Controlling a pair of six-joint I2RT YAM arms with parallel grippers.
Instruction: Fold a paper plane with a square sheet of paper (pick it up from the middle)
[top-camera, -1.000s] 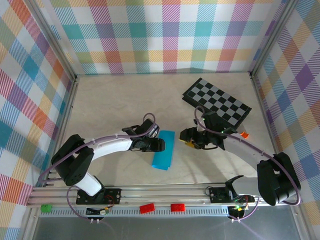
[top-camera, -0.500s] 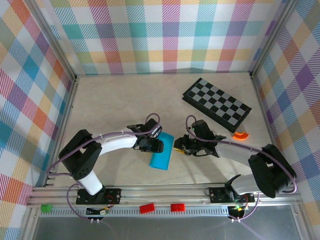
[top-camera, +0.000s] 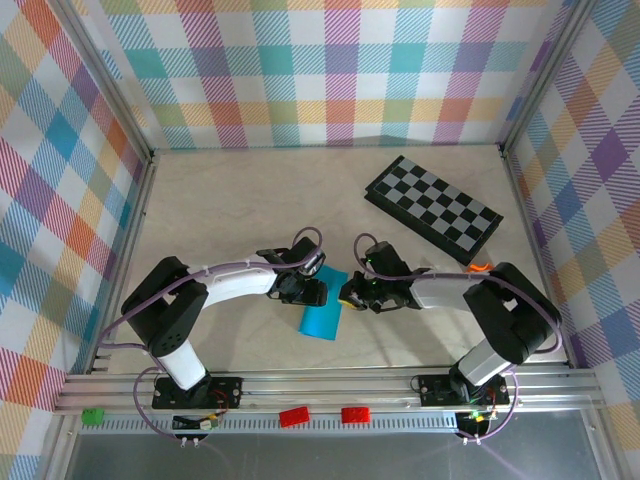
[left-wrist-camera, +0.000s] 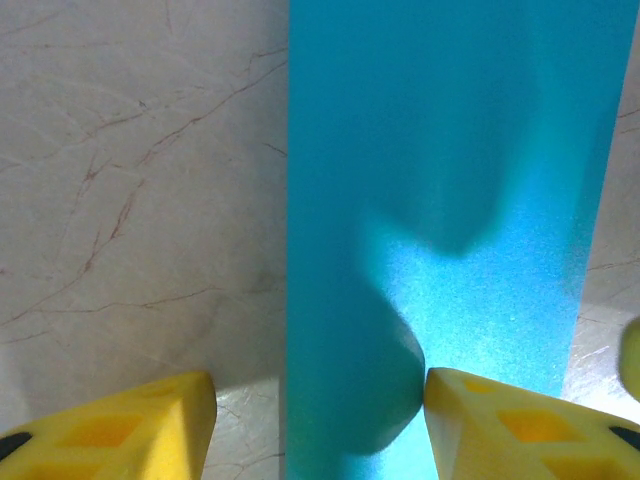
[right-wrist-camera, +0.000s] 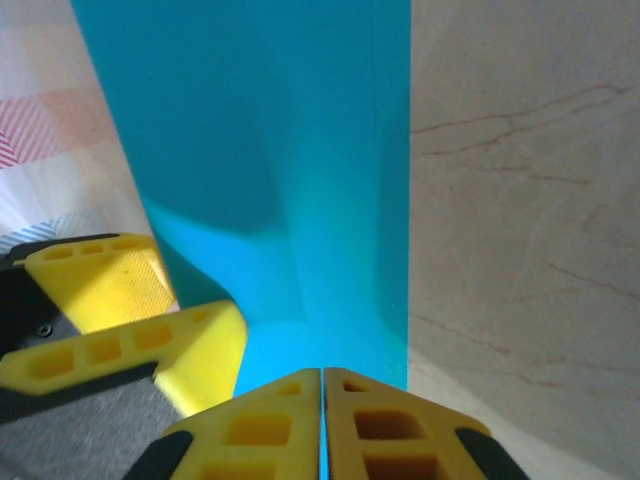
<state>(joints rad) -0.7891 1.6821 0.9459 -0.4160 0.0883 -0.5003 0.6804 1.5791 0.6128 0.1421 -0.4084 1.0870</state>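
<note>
The square sheet of paper (top-camera: 323, 318) is cyan-blue and lies folded into a narrow strip on the marble table between my two grippers. In the left wrist view the paper (left-wrist-camera: 450, 150) runs up the frame. My left gripper (left-wrist-camera: 320, 425) stands open across its left edge, one yellow finger on the bare table and the other fingertip (left-wrist-camera: 500, 415) resting on the paper. In the right wrist view my right gripper (right-wrist-camera: 322, 425) is shut on the near edge of the paper (right-wrist-camera: 260, 130), with a thin cyan sliver between the pads. From above, the left gripper (top-camera: 315, 291) and right gripper (top-camera: 349, 297) nearly meet.
A black-and-grey checkered board (top-camera: 432, 210) lies at the back right. A small orange piece (top-camera: 481, 267) sits beside the right arm. Plaid walls close in the table on three sides. Red blocks (top-camera: 294, 416) and a green one (top-camera: 92, 416) sit on the front rail.
My right gripper has moved left to the paper's right edge and closed on it. The left gripper stays open at the paper's upper left.
</note>
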